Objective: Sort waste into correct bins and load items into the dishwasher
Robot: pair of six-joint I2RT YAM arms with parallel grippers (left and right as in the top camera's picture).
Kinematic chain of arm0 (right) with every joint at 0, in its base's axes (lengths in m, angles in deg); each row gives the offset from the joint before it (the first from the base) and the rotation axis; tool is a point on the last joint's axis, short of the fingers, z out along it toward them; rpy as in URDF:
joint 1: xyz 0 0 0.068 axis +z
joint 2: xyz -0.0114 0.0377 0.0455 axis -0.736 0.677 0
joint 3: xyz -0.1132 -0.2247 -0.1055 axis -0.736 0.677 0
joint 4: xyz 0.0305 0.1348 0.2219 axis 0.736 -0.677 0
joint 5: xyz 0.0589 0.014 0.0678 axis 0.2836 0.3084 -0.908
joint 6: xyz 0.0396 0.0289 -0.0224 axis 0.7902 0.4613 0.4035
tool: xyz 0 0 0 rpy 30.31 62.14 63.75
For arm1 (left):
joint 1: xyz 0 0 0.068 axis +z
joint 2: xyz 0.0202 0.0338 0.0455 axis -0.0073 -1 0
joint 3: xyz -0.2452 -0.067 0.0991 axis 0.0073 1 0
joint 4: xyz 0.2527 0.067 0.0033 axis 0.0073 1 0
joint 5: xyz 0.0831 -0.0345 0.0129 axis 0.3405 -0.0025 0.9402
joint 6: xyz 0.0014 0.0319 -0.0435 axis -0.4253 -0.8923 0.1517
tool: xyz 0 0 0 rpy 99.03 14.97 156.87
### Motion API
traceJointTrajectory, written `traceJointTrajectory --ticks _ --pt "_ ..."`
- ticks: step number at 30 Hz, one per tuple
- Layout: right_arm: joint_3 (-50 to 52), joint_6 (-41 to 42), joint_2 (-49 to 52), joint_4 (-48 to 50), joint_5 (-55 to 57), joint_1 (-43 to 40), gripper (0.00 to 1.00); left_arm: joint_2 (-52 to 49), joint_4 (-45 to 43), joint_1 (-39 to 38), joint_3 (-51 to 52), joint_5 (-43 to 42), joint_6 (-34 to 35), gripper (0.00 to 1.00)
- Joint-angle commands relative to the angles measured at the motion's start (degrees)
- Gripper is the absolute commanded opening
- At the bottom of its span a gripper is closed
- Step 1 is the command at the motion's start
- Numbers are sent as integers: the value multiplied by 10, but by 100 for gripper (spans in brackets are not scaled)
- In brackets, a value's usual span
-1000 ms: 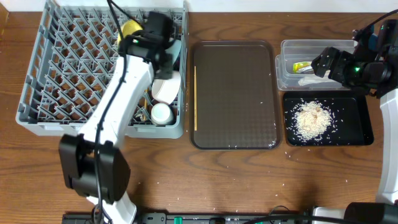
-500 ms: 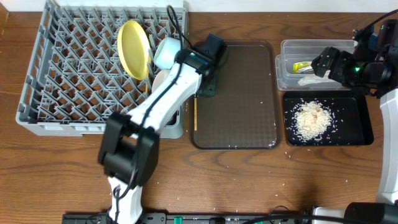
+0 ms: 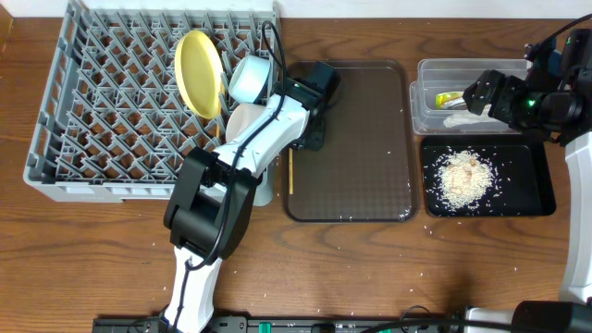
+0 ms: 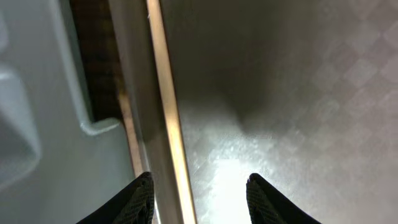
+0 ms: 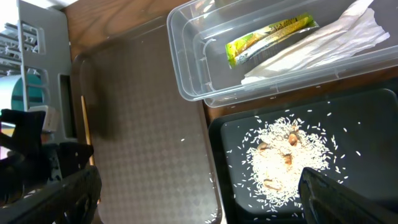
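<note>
My left gripper (image 3: 309, 137) is open, low over the left edge of the brown tray (image 3: 361, 139). In the left wrist view the pale wooden chopsticks (image 4: 166, 112) run between my open fingertips, close to the left one; the gripper (image 4: 200, 194) does not hold them. The chopsticks (image 3: 290, 176) lie along the tray's left rim. The yellow plate (image 3: 199, 72), light blue bowl (image 3: 248, 80) and white bowl (image 3: 240, 120) stand in the grey dish rack (image 3: 111, 111). The cup is hidden by my arm. My right gripper (image 3: 474, 94) is open and empty above the clear tub (image 3: 425, 106).
The clear tub (image 5: 186, 56) holds the snack packet (image 5: 270, 38) and white paper wrapper (image 5: 329, 43). The black tray (image 3: 541, 190) holds the rice heap (image 3: 462, 176). Loose grains dot the brown tray's front edge. The rack wall (image 4: 37, 124) stands just left of my left fingers.
My left arm has swung out of the dish rack to the brown tray's left edge and lowered over the chopsticks. The right arm has not moved.
</note>
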Motion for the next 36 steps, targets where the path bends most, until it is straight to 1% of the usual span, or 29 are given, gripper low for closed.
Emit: traceJointTrajectory --ticks 1,14,20,25,27,30,32,36 --pt "-8 -2 0 -1 -4 3 99 -22 -10 3 3 -1 5 50" --pt "-8 -2 0 -1 -4 3 99 -58 -30 3 3 -1 8 50" --pt "-8 -2 0 -1 -4 3 99 -88 -29 3 3 -1 35 50" --pt "-8 -2 0 -1 -4 3 99 -88 -24 3 3 -2 50 49" --pt "-8 -2 0 -1 -4 3 99 -88 -18 0 3 -16 50 48" --pt "-8 -2 0 -1 -4 3 99 -88 -9 -7 3 -51 50 41" --pt "-8 -2 0 -1 -4 3 99 -88 -5 -13 3 -68 50 39" --pt "-8 -2 0 -1 -4 3 99 -88 -3 -32 3 -74 50 28"
